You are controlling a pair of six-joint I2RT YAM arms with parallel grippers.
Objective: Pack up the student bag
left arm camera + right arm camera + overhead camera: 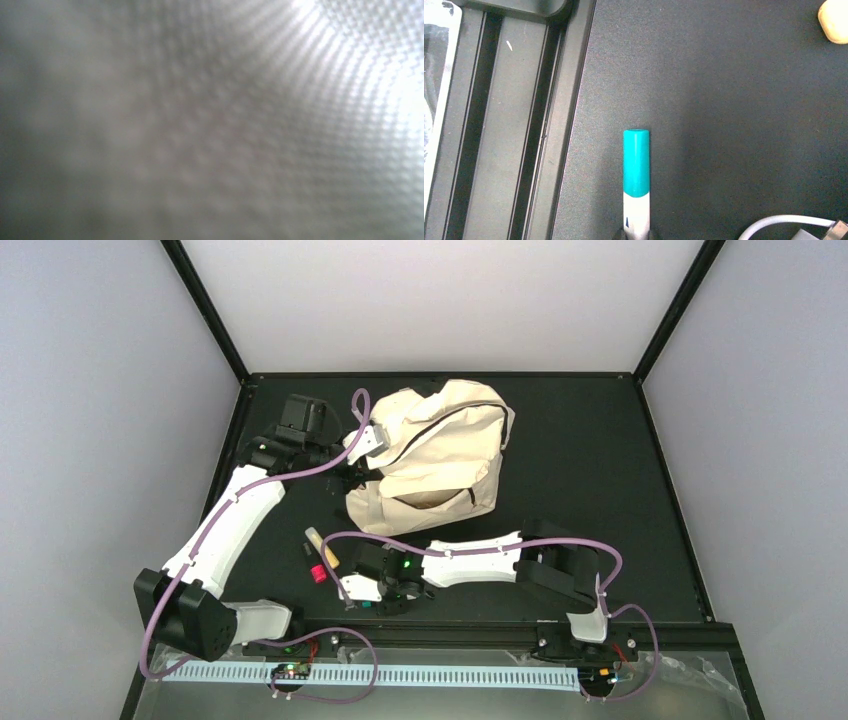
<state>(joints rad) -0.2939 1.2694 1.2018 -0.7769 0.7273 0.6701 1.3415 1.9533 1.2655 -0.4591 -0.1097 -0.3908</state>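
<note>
The student bag (435, 455) is seen slumped on the counter (600, 470) toward its far edge, a little left of the middle. Its cream fabric is crumpled and a dark zipper line runs across the top.

The left tool (362, 452) is pressed against the bag's left side. Its jaws are brought together, but whether fabric is pinched between them cannot be told, as the tips are hidden from above. The left wrist view is filled by a blurred woven cloth, the student bag (200, 125), brighter at the upper right.

The right tool (362, 602) is held low over the counter close to its near edge, left of the middle. In its wrist view the right tool (636, 236) is seen clamped on a marker (636, 170). The marker's white barrel is flanked tightly by the fingertips at the bottom of the frame, and its teal cap points away from them over the dark counter (724, 100). A metal rail (499, 125) along the counter's near edge is seen beside the marker, apart from it.

A pale stick (322, 545) and a red piece (318, 574) lie near each other to the left of the right tool. A cream-yellow object (834, 22) is cut off at the upper right corner of the right wrist view, and a white cable (784, 221) at the lower right.
</note>
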